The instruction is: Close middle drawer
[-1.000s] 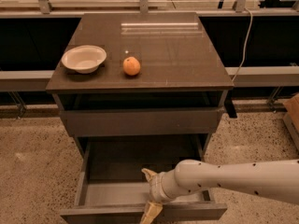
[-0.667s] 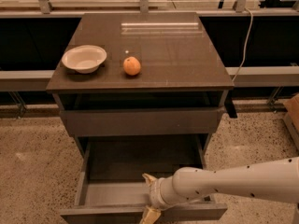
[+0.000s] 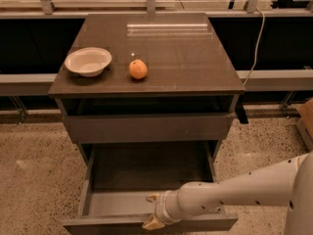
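Note:
The middle drawer (image 3: 142,173) stands pulled far out of the dark cabinet, showing its lighter grey floor; its front panel (image 3: 98,225) is at the bottom of the camera view. My gripper (image 3: 152,211) reaches in from the right on a white arm and sits at the middle of the drawer's front edge. It is open: one tan fingertip (image 3: 152,198) is inside the drawer, the other (image 3: 153,223) is on the outer side of the front panel. The lowest drawer is hidden.
The top drawer (image 3: 146,127) under the tabletop stands slightly ajar. A white bowl (image 3: 88,61) and an orange (image 3: 138,69) rest on the tabletop. A cable (image 3: 254,45) hangs at the right; a cardboard box (image 3: 306,119) stands at the right edge. Speckled floor surrounds the cabinet.
My arm has sunk lower in the view, and the gripper has shifted slightly down onto the drawer's front edge. The drawer looks as far out as before.

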`<action>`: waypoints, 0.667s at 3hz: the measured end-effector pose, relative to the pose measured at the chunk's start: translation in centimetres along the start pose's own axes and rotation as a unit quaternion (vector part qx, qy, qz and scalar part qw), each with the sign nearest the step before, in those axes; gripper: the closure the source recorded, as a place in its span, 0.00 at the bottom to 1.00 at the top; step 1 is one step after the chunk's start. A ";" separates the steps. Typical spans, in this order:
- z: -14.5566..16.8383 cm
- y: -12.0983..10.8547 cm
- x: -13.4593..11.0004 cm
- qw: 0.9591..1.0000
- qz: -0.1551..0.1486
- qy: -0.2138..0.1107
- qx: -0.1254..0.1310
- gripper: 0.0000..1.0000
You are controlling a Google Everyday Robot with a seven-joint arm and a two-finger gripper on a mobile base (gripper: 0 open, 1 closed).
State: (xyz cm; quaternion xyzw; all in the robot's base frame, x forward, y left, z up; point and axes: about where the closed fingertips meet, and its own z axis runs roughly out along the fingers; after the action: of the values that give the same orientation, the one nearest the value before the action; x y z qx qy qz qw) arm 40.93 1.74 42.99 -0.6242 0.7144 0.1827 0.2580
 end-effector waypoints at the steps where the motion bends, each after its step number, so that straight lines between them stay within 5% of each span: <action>1: -0.1 -2.0 -0.4 1.000 -0.005 0.003 0.017 0.50; 2: 0.1 -4.0 -0.8 1.000 -0.008 -0.004 0.027 0.49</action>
State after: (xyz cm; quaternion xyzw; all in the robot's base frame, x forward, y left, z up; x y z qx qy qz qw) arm 44.99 1.81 43.58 -0.6221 0.7129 0.1640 0.2790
